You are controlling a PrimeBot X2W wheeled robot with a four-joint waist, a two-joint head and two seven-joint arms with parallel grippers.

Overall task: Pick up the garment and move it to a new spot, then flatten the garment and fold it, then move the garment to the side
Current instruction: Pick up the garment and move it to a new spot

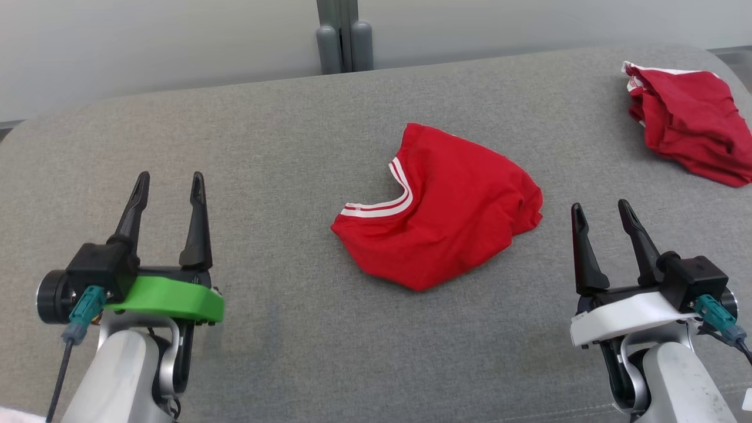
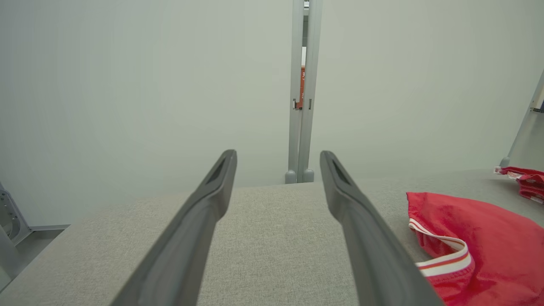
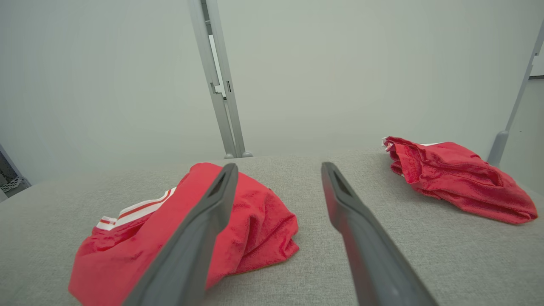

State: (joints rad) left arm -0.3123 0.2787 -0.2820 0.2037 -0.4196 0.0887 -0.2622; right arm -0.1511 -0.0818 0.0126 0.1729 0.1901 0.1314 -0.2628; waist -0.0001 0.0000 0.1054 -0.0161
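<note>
A red garment [image 1: 446,211] with a white-striped collar lies bunched in the middle of the grey padded table [image 1: 282,129]. It also shows as the garment [image 2: 480,242] at the lower right of the left wrist view and as the garment [image 3: 255,221] behind the left finger in the right wrist view. My left gripper [image 1: 169,183] stands open at the lower left, well apart from the cloth. My right gripper [image 1: 600,212] stands open just right of the garment's edge, with nothing between its fingers.
A second crumpled red garment [image 1: 687,117] with white trim lies at the table's far right corner, also seen as the red heap [image 3: 459,178]. A grey post [image 1: 343,41] stands behind the table against a pale wall. The table's rounded far corners fall away left and right.
</note>
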